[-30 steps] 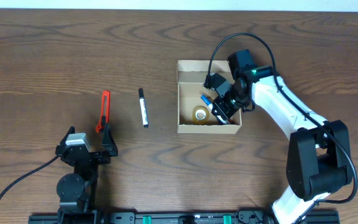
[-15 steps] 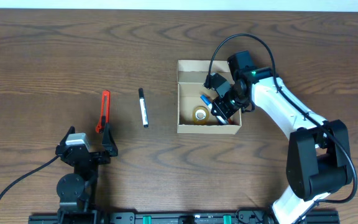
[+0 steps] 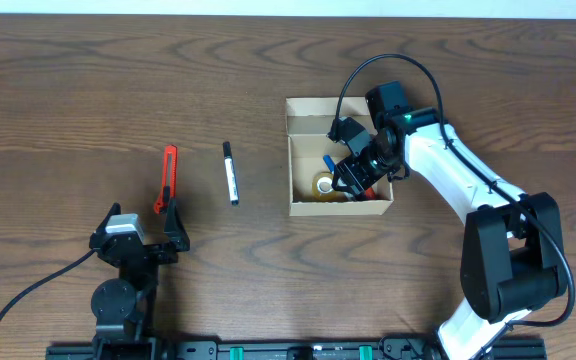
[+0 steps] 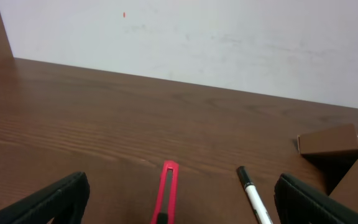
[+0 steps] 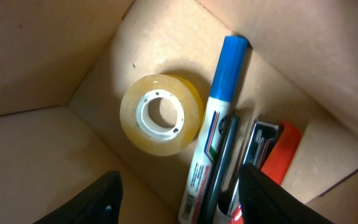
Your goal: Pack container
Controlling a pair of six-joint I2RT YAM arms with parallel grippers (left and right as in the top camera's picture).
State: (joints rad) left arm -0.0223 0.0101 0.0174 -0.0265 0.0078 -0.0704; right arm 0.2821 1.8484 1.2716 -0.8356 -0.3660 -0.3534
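The tan cardboard container (image 3: 309, 104) stands right of the table's middle, its top open. My right gripper (image 3: 354, 175) reaches down into it, jaws open and holding nothing. In the right wrist view, on the container's floor (image 5: 55, 50), lie a yellowish tape roll (image 5: 161, 113), a blue-capped marker (image 5: 219, 124), a dark pen (image 5: 230, 163) and a red cutter (image 5: 279, 147). The marker and the pen lie loose between the open fingers of the right gripper (image 5: 182, 202). My left gripper (image 3: 134, 236) rests wide open at the near left.
A red utility knife (image 3: 167, 178) and a black-and-white pen (image 3: 230, 172) lie on the wood left of the container. Both knife (image 4: 166, 190) and pen (image 4: 250, 194) show ahead of the left gripper (image 4: 182, 208), with the container's corner (image 4: 331, 142) at far right.
My right gripper's jaws have opened inside the container, and the container has slid slightly to the right. The left arm has not moved.
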